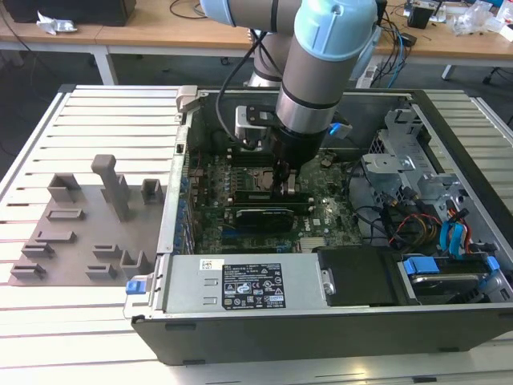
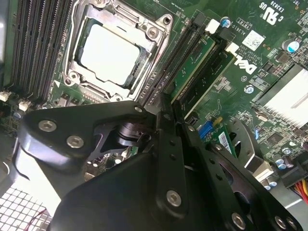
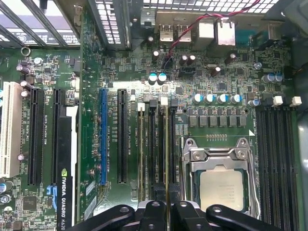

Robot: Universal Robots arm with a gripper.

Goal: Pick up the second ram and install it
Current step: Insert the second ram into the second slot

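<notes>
Scene: open computer case point(image 1: 321, 329) lying on a slatted surface point(image 1: 112, 120), with the arm reaching down into it from 12 o'clock in the exterior view.

End effector: low over the motherboard point(image 1: 321, 220) in the exterior view, at 3 o'clock of the CPU socket point(image 1: 255, 178); end effector point(image 3: 167, 206) closed narrowly, pinching a thin board held on edge between its tips.

Second ram: the second ram point(image 2: 195, 65) in that grip, a green stick with dark chips, running lengthwise along the bank of memory slots just beside the socket; seen edge-on as a thin line in the first wrist view, lined up with one slot.

Done so far: stick picked up, carried into the case and aligned with its slot, judging by how it lies.

Left to do: seating not confirmed. Cannot tell whether the lower edge is fully home or only resting in the slot mouth, nor whether the white end clips point(image 3: 163, 100) are latched. Release not yet made.

Surroundings: black graphics card point(image 1: 260, 215) at 6 o'clock of the socket, apart from the grip; grey parts fixture point(image 1: 80, 241) on the surface at 9 o'clock of the case.
</notes>
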